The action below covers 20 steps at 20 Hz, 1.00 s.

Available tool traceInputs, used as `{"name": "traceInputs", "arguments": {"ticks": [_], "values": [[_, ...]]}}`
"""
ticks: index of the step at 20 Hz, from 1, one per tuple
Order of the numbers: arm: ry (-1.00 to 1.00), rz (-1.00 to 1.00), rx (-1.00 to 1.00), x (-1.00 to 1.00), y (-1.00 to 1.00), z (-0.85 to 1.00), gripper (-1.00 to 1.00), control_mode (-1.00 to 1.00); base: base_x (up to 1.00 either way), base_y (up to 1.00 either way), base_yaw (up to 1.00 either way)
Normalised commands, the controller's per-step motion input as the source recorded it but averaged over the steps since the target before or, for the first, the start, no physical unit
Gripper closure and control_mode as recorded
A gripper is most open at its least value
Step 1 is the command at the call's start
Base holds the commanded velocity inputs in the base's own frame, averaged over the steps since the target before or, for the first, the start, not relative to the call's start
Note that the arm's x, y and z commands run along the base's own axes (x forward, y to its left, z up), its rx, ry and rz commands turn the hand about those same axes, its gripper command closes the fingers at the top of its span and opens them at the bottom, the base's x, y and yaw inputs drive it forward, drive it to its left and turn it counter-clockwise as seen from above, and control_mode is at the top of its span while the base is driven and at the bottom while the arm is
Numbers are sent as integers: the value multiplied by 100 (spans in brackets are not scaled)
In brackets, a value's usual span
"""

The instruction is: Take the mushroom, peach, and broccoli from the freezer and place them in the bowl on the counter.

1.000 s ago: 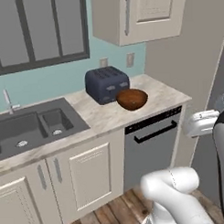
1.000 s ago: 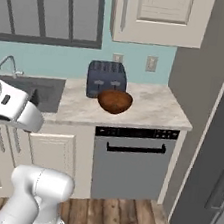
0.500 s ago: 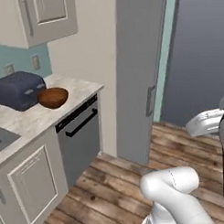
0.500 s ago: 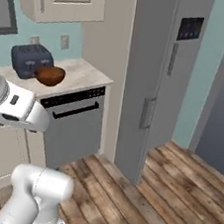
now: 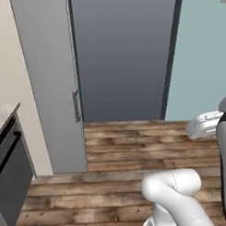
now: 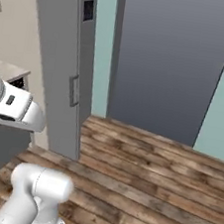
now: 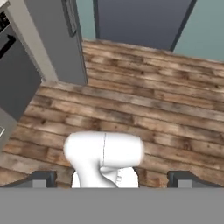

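Hand (image 7: 112,179) pointed down at wooden floor (image 7: 166,109), fingers wide apart, nothing between them. Freezer (image 5: 49,80) stood open at 10 o'clock, handle (image 5: 76,106) on right edge. Surface (image 5: 3,111) corner at 9 o'clock.

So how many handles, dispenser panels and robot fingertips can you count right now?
Fridge handle: 1
Dishwasher handle: 1
Dispenser panel: 1
Fingertips: 2
Total: 5
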Motion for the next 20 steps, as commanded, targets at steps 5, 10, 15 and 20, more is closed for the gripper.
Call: {"name": "traceInputs", "arguments": {"ticks": [5, 10, 15, 20], "values": [[0, 0, 0, 0, 0, 0, -100, 100, 0, -38, -70], [0, 0, 0, 0, 0, 0, -100, 100, 33, -11, -46], [0, 0, 0, 0, 0, 0, -100, 100, 40, 1, -19], [0, 0, 0, 0, 0, 0, -100, 100, 94, 4, 15]]}}
